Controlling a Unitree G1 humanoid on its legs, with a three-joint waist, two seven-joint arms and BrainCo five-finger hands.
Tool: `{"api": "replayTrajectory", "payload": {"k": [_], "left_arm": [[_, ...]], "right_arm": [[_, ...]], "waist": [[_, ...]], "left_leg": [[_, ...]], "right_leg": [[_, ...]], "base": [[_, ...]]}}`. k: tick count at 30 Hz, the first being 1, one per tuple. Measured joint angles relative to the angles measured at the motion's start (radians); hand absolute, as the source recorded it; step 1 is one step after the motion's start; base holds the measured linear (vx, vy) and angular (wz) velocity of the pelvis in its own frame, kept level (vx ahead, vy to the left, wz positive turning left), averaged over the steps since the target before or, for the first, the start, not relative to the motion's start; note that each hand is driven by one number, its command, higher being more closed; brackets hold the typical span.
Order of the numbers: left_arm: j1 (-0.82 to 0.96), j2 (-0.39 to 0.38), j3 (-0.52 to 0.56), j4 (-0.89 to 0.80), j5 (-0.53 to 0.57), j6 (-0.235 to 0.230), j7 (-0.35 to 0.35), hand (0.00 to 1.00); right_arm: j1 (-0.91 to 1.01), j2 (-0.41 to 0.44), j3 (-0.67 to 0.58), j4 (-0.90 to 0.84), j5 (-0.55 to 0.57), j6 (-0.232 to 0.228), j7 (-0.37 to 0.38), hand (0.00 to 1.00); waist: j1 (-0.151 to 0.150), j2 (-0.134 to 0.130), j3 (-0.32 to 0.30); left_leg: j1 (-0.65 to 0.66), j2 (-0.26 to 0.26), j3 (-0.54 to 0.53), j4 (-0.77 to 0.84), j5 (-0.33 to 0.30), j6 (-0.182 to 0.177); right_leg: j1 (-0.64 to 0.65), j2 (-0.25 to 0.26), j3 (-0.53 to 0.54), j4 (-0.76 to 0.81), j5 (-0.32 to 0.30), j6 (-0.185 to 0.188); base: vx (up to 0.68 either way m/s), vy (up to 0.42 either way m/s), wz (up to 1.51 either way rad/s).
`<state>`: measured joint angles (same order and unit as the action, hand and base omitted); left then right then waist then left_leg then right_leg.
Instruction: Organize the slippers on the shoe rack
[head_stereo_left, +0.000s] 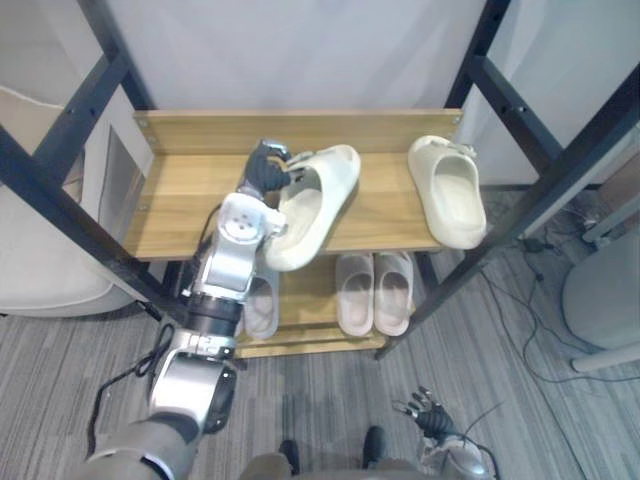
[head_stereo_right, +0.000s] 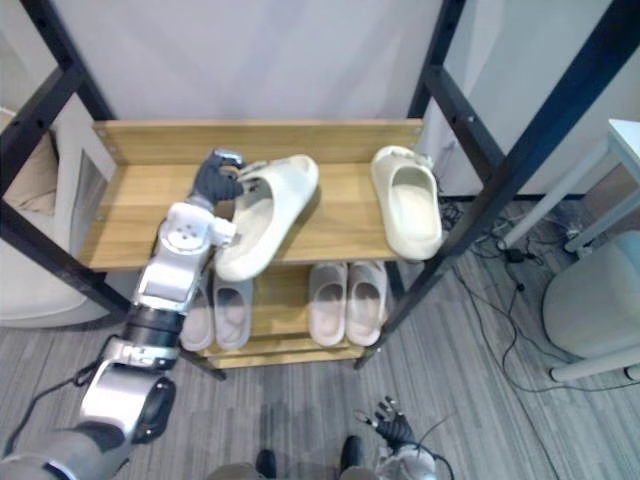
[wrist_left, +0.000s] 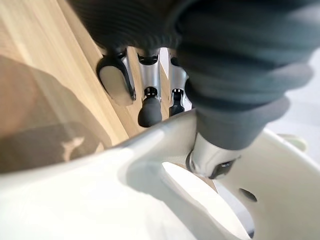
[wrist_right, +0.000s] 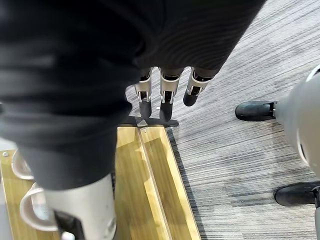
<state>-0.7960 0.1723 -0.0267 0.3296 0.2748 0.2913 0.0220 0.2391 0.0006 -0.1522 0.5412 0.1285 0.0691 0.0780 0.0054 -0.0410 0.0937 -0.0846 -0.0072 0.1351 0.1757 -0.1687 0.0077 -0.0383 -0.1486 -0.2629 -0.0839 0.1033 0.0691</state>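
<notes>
Grey carpet (head_stereo_left: 500, 380) underfoot; wooden shoe rack (head_stereo_left: 180, 200) stands against a white wall (head_stereo_left: 300, 50). Left hand (head_stereo_left: 265, 170) grips a cream slipper (head_stereo_left: 315, 205), thumb and fingers closed on its strap; the slipper lies askew on the top shelf, heel overhanging the front edge; second cream slipper (head_stereo_left: 450, 195) sits well apart to its right. Pale slippers (head_stereo_left: 375, 290) line the lower shelf. Right hand (head_stereo_left: 428, 410) hangs low over the carpet, fingers loosely extended, empty.

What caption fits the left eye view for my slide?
Left hand grips a cream slipper at the rack's upper shelf; another slipper lies to its right.
</notes>
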Motion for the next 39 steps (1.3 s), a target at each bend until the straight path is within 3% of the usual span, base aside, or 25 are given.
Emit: {"api": "replayTrajectory", "payload": {"k": [13,22,33,34,39], "left_arm": [[-0.103,-0.025,0.089,0.074,0.028,0.030,0.080,1.00],[-0.113,-0.040,0.089,0.079,0.039,0.066,0.085,1.00],[-0.115,-0.116,0.086,0.116,0.058,0.071,0.091,1.00],[-0.115,-0.119,0.084,0.116,0.058,0.071,0.091,0.00],[-0.129,-0.141,0.085,0.136,0.057,0.072,0.096,0.00]], "right_arm": [[0.037,0.003,0.009,-0.009,0.011,0.000,-0.002,0.00],[0.034,0.010,0.040,-0.018,0.029,-0.001,-0.003,0.00],[0.034,0.038,0.046,-0.018,0.029,0.000,-0.010,0.00],[0.034,0.038,0.047,-0.018,0.029,0.000,-0.010,0.00],[0.034,0.038,0.049,-0.017,0.029,0.000,-0.014,0.00]], "waist": [[-0.021,-0.005,-0.004],[-0.025,-0.016,-0.010],[-0.045,-0.030,-0.020],[-0.048,-0.031,-0.020],[-0.055,-0.031,-0.020]], "left_leg": [[-0.017,-0.007,0.018,-0.022,0.004,0.006],[-0.016,-0.007,0.040,-0.033,0.004,0.006],[-0.015,-0.010,0.041,-0.034,0.008,0.012],[-0.015,-0.010,0.041,-0.035,0.008,0.012],[-0.016,-0.011,0.039,-0.036,0.010,0.014]], "right_leg": [[-0.034,-0.008,0.011,-0.001,0.004,0.006],[-0.050,-0.007,0.035,-0.004,0.009,0.007],[-0.050,-0.010,0.038,-0.004,0.014,0.011],[-0.050,-0.010,0.037,-0.004,0.014,0.011],[-0.050,-0.011,0.035,-0.004,0.014,0.011]], "base": [[-0.01,0.003,-0.03],[0.00,0.001,-0.07],[-0.03,-0.006,-0.01],[0.00,0.000,0.00],[0.00,0.000,0.00]]}}
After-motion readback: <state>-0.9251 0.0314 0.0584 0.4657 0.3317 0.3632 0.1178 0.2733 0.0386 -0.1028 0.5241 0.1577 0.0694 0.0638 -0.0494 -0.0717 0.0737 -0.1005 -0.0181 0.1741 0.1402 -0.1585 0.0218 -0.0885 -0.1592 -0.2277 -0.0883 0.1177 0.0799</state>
